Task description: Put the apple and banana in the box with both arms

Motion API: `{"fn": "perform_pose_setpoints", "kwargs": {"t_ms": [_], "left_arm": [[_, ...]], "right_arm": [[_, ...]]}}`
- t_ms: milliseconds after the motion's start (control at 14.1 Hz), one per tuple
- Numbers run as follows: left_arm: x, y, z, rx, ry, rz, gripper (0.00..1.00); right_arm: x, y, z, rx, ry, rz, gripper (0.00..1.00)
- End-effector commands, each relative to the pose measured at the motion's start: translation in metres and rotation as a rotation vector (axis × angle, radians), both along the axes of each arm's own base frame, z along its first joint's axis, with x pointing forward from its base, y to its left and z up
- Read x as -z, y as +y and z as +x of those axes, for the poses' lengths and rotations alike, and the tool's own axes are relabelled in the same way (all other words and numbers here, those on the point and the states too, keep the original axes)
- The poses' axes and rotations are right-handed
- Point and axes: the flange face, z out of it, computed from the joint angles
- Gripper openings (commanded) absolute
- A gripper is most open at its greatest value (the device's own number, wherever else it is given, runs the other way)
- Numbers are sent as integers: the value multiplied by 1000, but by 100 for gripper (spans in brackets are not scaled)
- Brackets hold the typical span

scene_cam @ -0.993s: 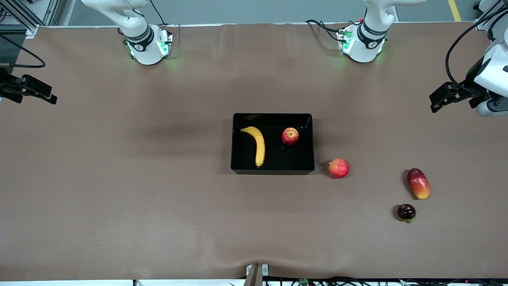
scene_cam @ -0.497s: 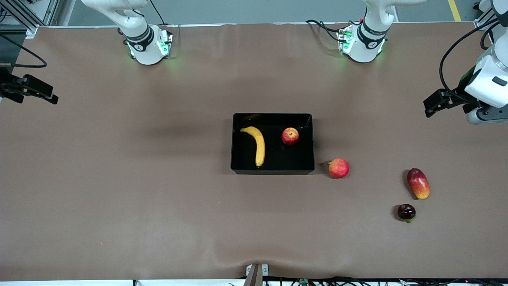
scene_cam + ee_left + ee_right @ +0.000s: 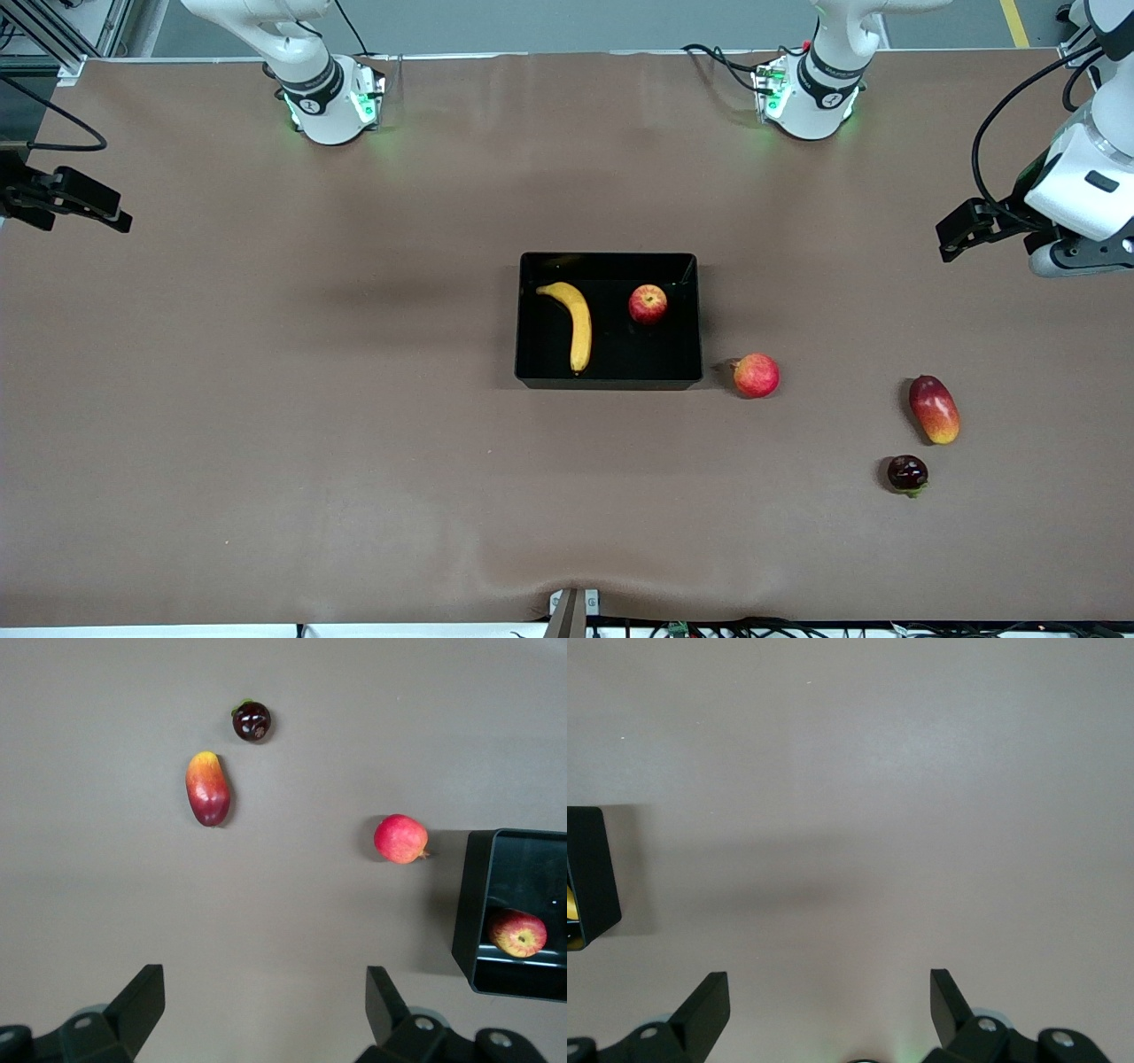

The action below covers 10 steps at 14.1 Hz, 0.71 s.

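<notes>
Front view: banana point(image 3: 574, 323) and apple point(image 3: 648, 304) both sitting in box point(image 3: 608, 383), so job's looking done. Left gripper point(image 3: 961, 237) shifting slightly over left-arm table end, jaws wide, empty. Right gripper point(image 3: 93, 208) waiting over right-arm end, wide open, empty.

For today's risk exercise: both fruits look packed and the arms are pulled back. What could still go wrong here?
1. The pinkish-red fruit lies close beside the box; it could be mistaken for the apple.
2. The left gripper, open, hangs over the table; swinging low could knock the mango.
</notes>
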Motion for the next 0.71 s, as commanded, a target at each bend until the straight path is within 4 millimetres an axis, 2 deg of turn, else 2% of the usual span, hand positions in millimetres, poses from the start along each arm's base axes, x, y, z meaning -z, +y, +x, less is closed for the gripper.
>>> {"fn": "perform_pose_setpoints", "kwargs": {"t_ms": [0, 426, 639], "left_arm": [[-6, -3, 4, 21, -16, -21, 100], [-7, -1, 3, 13, -17, -39, 100], [-2, 4, 6, 5, -7, -43, 100]], "right_arm": [[-2, 2, 0, 8, -3, -9, 100], [-2, 2, 0, 8, -3, -9, 100], [-2, 1, 0, 10, -3, -9, 100]]}}
